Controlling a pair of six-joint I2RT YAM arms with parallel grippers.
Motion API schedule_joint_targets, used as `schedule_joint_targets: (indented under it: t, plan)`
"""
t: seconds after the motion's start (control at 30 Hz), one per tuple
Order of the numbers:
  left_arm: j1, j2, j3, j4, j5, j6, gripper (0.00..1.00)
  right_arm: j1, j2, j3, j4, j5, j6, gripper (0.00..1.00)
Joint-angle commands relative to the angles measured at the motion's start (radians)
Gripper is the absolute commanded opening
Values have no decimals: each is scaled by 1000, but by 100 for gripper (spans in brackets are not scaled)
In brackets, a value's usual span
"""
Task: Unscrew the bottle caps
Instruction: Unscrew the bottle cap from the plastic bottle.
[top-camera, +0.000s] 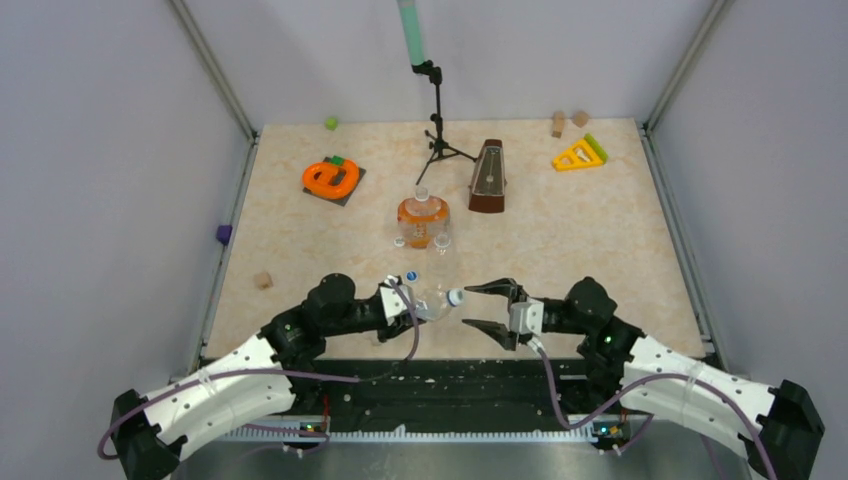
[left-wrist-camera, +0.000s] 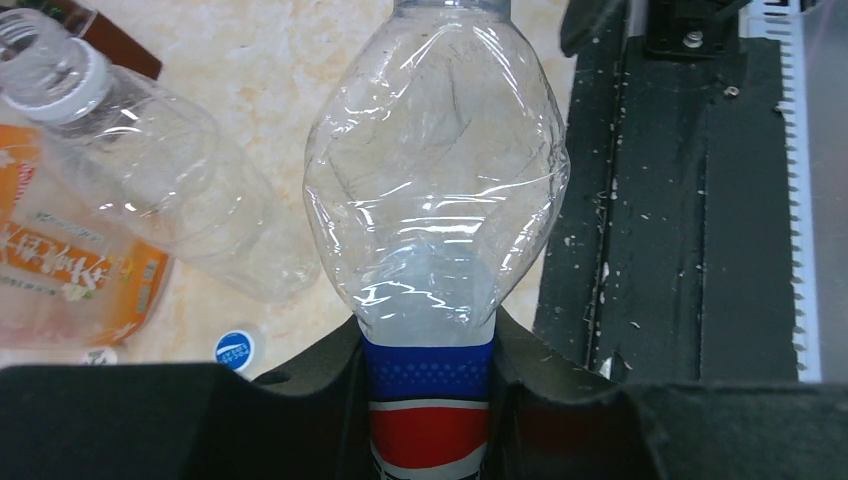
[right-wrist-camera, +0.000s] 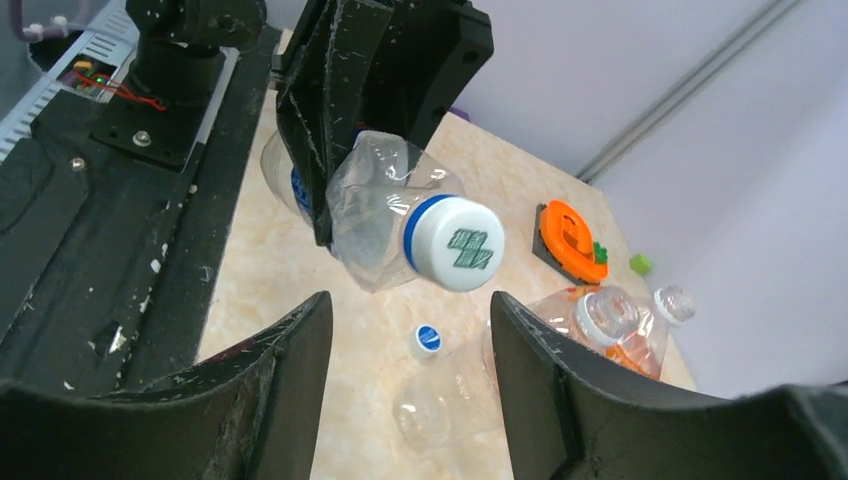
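My left gripper (top-camera: 405, 305) (left-wrist-camera: 430, 350) is shut on the clear bottle with the blue label (left-wrist-camera: 435, 200). It holds the bottle above the table, neck pointing right. The bottle's white cap (top-camera: 455, 297) (right-wrist-camera: 455, 245), marked with green scribble, sits on the neck. My right gripper (top-camera: 470, 305) (right-wrist-camera: 408, 305) is open, its fingers just short of that cap and not touching it. A blue cap (top-camera: 410, 276) (left-wrist-camera: 235, 350) (right-wrist-camera: 427, 340) lies loose on the table. The plain clear bottle (left-wrist-camera: 170, 180) (right-wrist-camera: 450, 400) stands upright, neck open. The orange bottle (top-camera: 422, 220) (right-wrist-camera: 625, 345) also has an open neck.
A brown metronome (top-camera: 488, 178) and a black tripod stand (top-camera: 438, 140) stand behind the bottles. An orange toy (top-camera: 332, 178) is at the back left, a yellow triangle (top-camera: 578, 154) at the back right. A wooden block (top-camera: 262, 280) lies at the left. The black base rail (top-camera: 450, 375) runs along the near edge.
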Motion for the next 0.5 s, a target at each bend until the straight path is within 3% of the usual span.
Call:
schedule_joint_targets:
  t: [0.0, 0.17, 0.3, 0.37, 0.47]
  plan:
    - [-4, -23, 27, 41, -143, 23, 0, -1, -24, -59, 229, 40, 214, 58]
    - [-5, -13, 17, 54, -214, 24, 0, 0, -9, -143, 459, 143, 490, 61]
    - [-20, -21, -19, 103, -357, 16, 0, 0, 3, -195, 580, 423, 762, 54]
    - [-29, -50, -59, 181, -473, 14, 0, 0, 1, -174, 537, 576, 884, 51]
    - [-32, -111, -108, 244, -526, 24, 0, 0, 9, -82, 302, 729, 1046, 47]
